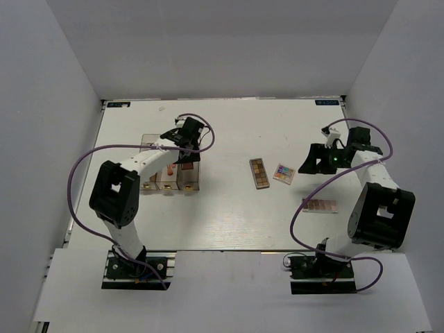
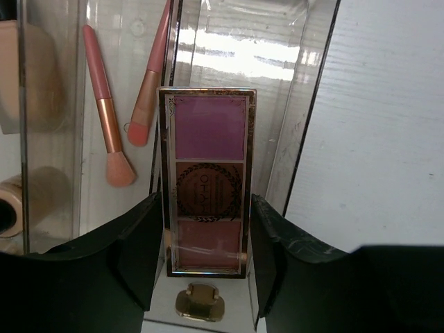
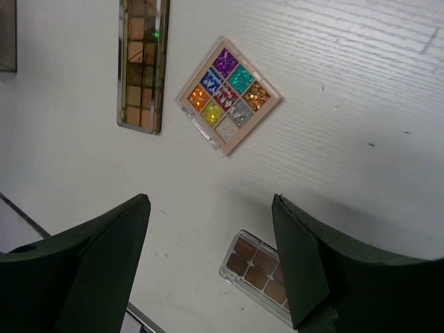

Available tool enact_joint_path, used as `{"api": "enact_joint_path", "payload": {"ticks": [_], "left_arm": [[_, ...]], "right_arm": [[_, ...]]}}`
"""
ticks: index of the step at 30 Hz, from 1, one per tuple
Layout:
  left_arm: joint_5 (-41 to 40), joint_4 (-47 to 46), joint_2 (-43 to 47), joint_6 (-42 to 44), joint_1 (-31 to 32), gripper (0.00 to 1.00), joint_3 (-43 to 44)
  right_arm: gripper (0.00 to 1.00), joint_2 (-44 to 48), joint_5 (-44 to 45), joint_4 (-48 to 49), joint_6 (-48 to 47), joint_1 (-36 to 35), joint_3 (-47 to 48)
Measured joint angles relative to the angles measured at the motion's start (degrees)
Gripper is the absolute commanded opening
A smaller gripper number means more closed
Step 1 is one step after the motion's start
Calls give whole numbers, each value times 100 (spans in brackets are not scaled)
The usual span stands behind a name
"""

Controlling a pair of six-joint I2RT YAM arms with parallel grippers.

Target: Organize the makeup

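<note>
Makeup was partly put away. The pink palette [image 2: 208, 139] stood in the right part of the clear organizer [image 2: 281, 83], on the left side of the table [image 1: 229, 222]. The left gripper [image 2: 207, 208] pinched its two long edges near one end. It looked light, stiff and smooth, so I think it could slip or tip. Holding both long edges seemed best.

Thin pink sticks [image 2: 104, 111] lay in the middle part and beige bottles [image 2: 31, 76] in the left part.

On the right side lay a long brown palette [image 3: 142, 66], a multicolour palette [image 3: 229, 94] and, nearer, a mauve palette [image 1: 320, 205]. The right gripper [image 3: 209, 205] hung above them with its fingers spread wide, holding nothing. Flat palettes may be hard to lift, so take them by the thin sides.
</note>
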State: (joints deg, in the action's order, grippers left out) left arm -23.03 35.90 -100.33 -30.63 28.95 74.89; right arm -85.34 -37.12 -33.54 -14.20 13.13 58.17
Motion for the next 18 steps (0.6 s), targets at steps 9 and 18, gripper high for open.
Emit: {"api": "enact_joint_path", "payload": {"ticks": [9, 18], "left_arm": [[160, -46, -334, 184, -15, 62, 0], [168, -87, -328, 267, -15, 76, 223]], "right_arm": [[80, -245, -166, -549, -920, -254, 98], [84, -157, -109, -726, -1585, -455, 103]]}}
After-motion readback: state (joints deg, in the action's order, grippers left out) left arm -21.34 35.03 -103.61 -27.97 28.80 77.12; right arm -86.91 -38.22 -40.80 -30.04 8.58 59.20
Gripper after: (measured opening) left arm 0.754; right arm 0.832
